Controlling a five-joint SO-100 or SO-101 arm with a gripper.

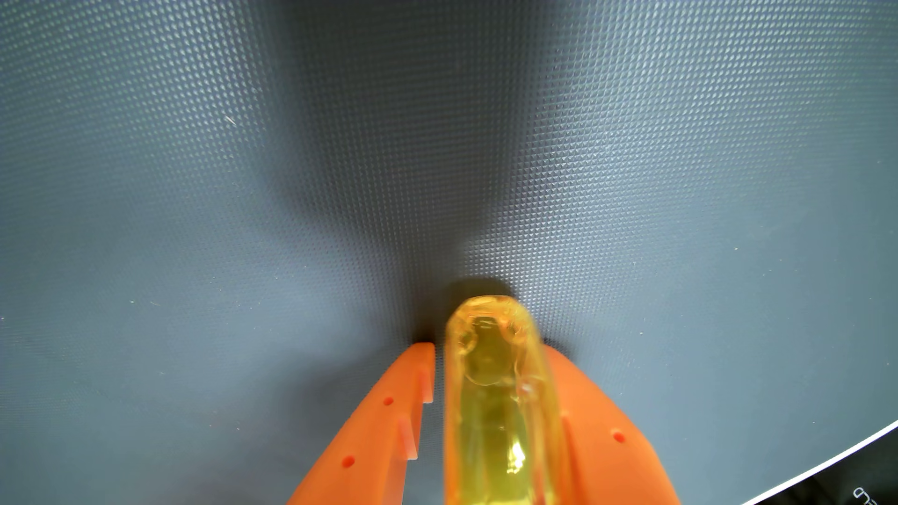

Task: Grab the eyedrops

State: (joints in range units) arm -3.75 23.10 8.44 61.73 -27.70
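Between the orange fingers (pixel 418 388) at lower centre of frame, eyedrops (pixel 491 388) lie lengthwise along the hand (pixel 491 347), jaws apart, left gap unclosed.

Almost nothing readable sits in front of me. The one sign of print is at the bottom right corner of the wrist view, on the dark strip (pixel 870 490) beyond the white border line of the grey mat (pixel 291 170): a few small white characters (pixel 864 495), cut off by the picture's edge and lying turned, so I cannot tell what they spell. The mat itself carries only its fine raised grid, no letters or numbers. The yellow eyedrops (pixel 491 403) show no label or brand on the side facing me.
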